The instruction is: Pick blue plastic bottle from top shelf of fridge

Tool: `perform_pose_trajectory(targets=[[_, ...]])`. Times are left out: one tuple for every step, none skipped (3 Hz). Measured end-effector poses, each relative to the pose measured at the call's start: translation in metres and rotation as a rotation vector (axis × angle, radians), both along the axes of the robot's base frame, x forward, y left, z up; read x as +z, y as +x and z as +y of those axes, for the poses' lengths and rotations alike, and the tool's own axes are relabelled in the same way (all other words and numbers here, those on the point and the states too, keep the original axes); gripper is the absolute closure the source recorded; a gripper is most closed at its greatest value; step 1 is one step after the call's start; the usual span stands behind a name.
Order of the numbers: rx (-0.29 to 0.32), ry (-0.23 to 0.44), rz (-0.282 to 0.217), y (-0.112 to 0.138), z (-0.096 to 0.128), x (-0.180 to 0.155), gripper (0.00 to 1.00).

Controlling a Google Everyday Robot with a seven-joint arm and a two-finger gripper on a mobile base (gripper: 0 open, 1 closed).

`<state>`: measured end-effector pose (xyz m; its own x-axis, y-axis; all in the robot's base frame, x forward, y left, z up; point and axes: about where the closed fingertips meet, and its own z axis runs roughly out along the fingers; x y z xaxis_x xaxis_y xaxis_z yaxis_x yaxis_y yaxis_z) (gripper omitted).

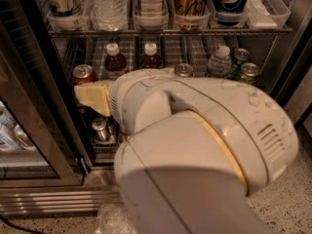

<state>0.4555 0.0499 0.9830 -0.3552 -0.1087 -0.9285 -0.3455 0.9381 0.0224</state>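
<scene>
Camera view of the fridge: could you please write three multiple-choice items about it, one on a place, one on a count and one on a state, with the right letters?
1. Where is the robot's pale hand?
A. close by the red drink can
B. around the dark blue Pepsi-logo container
C. on the speckled floor

2. How many white-capped bottles of brown drink stand right of that can?
A. one
B. two
C. four

3. The right glass door of the steel-based fridge is:
A. shut
B. swung open
C. missing

Answers:
1 A: the hand shows just beside the can.
2 B: two white caps stand side by side.
3 B: the door stands aside at the right.
</scene>
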Motion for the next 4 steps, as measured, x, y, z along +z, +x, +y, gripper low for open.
perform_pose_trajectory(targets=[[-0.018, -0.006, -0.011, 0.008, -0.009, 0.006, 0.0], [-0.074, 0.041, -0.015, 0.026, -0.018, 0.028, 0.0], [-0.074, 0.041, -0.015, 0.026, -0.018, 0.028, 0.0], [-0.091, 0.043, -0.053, 0.028, -0.02, 0.042, 0.0]])
